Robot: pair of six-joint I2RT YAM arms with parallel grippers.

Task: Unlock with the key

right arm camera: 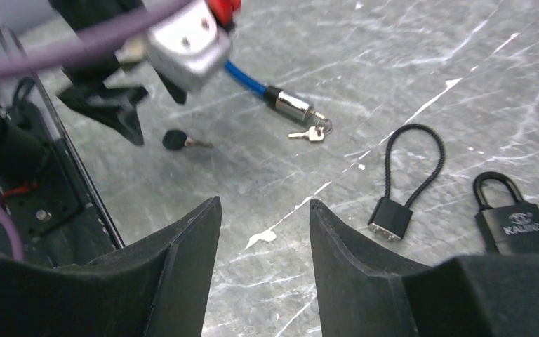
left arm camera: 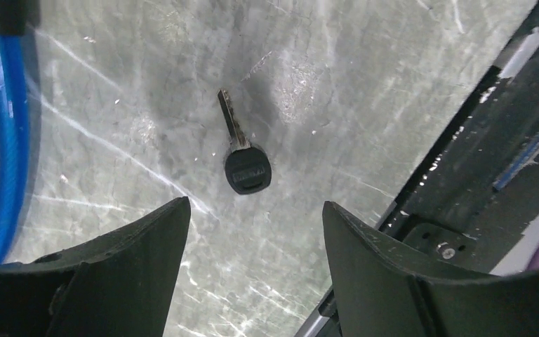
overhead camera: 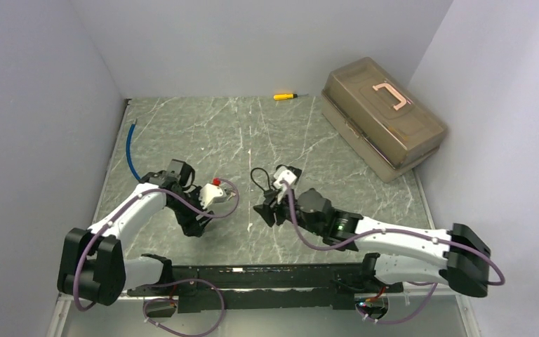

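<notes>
- The left pincer (left arm camera: 254,207) is open, its two dark fingers (left arm camera: 126,267) spread wide with nothing between them.
- It hangs low over the grey marbled worktop (left arm camera: 365,84), tips pointing down.
- The key (left arm camera: 248,170) lies flat on the worktop just ahead of the gap between those fingers, touching neither.
- Its black round head is nearest the pincer and its metal blade points away from it.
- In the left wrist view a blue cable (left arm camera: 3,140) curves along the left side, well apart from the key, and a black rail (left arm camera: 477,154) runs along the right side.
- The right pincer (right arm camera: 263,207) is also open and holds nothing; bare worktop shows between its fingers.
- A cable padlock (right arm camera: 391,217) with a thin black loop lies just beyond the right pincer's right finger.
- Beside it lies a black padlock (right arm camera: 518,226) with white lettering on its body and its shackle closed.
- In the right wrist view the blue cable ends in a chrome barrel (right arm camera: 291,105), with a pair of small keys (right arm camera: 309,133) at its tip.
- In the top view a brown toolbox (overhead camera: 382,116) with a pink handle sits at the far right corner.
- A yellow screwdriver (overhead camera: 285,95) lies at the far edge.
</notes>
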